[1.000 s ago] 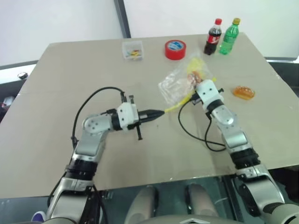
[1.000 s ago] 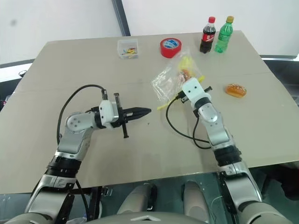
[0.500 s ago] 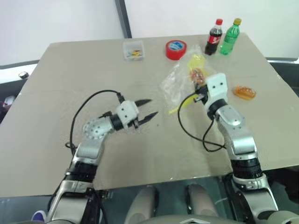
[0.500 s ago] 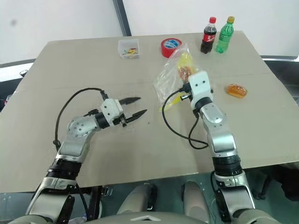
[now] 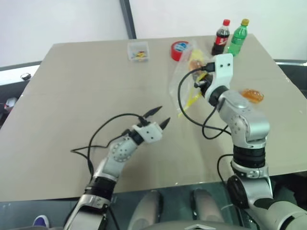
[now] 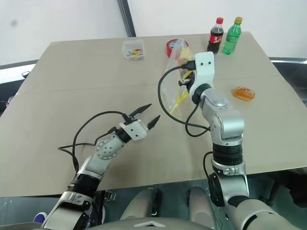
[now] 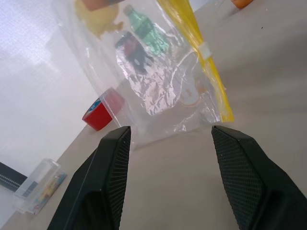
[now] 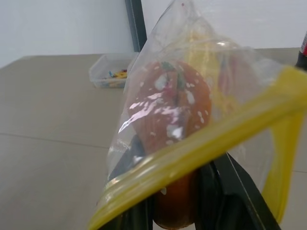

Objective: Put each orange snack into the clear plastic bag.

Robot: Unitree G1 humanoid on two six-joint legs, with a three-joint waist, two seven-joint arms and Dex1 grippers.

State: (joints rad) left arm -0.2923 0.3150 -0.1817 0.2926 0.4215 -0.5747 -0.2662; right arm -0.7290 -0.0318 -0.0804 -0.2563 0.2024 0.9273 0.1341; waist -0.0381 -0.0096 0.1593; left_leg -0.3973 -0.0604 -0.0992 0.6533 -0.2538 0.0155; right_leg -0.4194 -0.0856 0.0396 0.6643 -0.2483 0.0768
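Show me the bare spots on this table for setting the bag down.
Bare: the table's left half, below the clear box, and the strip between the left gripper and the near edge. Crowded: the far right, around the tape, bottles, bag and loose snack.

So we've got the table with the clear box at the far edge, the tape roll to its right, then two bottles side by side. The clear plastic bag hangs above the table in front of the tape, one snack inside. The other snack lies on the table to the right.
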